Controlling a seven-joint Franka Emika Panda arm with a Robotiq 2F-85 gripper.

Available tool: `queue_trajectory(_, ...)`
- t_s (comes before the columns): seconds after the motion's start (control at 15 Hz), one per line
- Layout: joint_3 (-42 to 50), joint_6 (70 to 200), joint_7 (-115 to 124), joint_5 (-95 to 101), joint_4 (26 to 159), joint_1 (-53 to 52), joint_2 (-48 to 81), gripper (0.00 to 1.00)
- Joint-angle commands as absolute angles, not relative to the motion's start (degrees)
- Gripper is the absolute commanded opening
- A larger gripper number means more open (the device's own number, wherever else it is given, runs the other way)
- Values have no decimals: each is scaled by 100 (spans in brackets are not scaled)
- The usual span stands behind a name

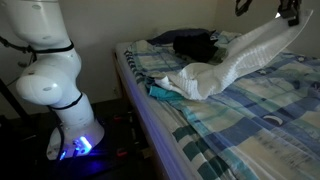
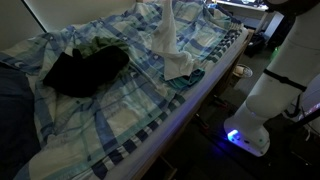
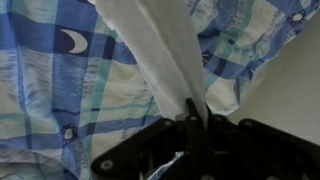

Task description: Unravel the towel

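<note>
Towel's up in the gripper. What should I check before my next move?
1. Gripper pinching the towel: ok, shut on it in the wrist view.
2. Towel off the bed: not ok, its lower end rests bunched near the bed edge.
3. Towel opened out: not ok, the hanging span is a narrow gathered band.
4. Dark clothes apart from towel: ok.
5. Teal cloth caught under the bunched end: cannot tell.

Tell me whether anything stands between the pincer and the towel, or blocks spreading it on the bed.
Nothing between them: the pincer grips the towel, holding one end up. On the bed, a dark clothes pile lies beside it and a teal cloth at its lower end; both could crowd the spread.
</note>
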State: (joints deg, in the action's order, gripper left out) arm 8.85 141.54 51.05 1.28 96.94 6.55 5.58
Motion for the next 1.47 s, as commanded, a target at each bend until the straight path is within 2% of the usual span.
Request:
queue_trajectory(0.0, 943, 14111, 5230, 133, 9442, 669, 720, 1)
queue_trajectory(0.13, 944, 14084, 5246, 139, 9449, 645, 730, 1)
queue_trajectory(0.2, 940, 14046, 5279, 133, 9445, 633, 737, 29)
queue_trajectory(0.27, 926, 14030, 5269, 126, 9471, 617, 725, 30)
queue_trajectory(0.33, 901, 14015, 5265, 161, 9532, 577, 681, 37)
queue_trajectory(0.87, 454, 13524, 5236, 546, 10087, 1, 231, 96)
queue_trajectory(0.93, 369, 13427, 5224, 555, 10139, -72, 197, 100)
queue_trajectory(1.4, -66, 12484, 5180, 452, 10612, -340, 129, 100)
